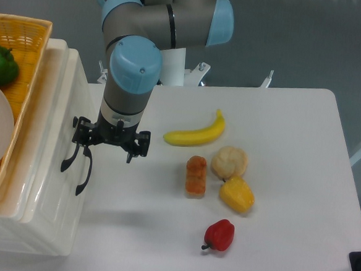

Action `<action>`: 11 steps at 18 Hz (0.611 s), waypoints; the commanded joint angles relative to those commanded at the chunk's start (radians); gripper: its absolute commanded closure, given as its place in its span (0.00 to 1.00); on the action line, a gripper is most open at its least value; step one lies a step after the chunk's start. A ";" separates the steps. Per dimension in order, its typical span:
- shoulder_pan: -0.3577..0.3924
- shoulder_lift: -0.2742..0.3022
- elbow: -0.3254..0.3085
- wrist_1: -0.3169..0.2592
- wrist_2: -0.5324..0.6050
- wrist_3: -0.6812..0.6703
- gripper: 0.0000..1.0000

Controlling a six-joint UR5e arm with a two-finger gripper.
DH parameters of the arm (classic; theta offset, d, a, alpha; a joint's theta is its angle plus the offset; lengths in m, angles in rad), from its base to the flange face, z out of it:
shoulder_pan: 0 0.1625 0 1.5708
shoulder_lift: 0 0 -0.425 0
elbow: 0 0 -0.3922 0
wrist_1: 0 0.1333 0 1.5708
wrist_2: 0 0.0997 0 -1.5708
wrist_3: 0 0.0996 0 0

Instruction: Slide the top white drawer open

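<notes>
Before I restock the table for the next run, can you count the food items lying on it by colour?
Yellow: 2, the banana and the yellow pepper
Red: 1, the red pepper
Orange: 1, the orange roll
Beige: 1, the bun
Total: 5 on the table

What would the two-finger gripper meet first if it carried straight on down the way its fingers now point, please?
Probably the bare white tabletop just in front of the cream-white plastic drawer unit. The black two-finger gripper points down, with its left finger close to the upper black curved handle; depth is unclear, so it might graze that handle first.
</notes>
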 joint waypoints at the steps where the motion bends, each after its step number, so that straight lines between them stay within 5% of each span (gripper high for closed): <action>1: 0.000 0.000 0.000 -0.014 -0.006 -0.002 0.00; 11: -0.003 0.009 -0.003 -0.032 -0.026 -0.040 0.00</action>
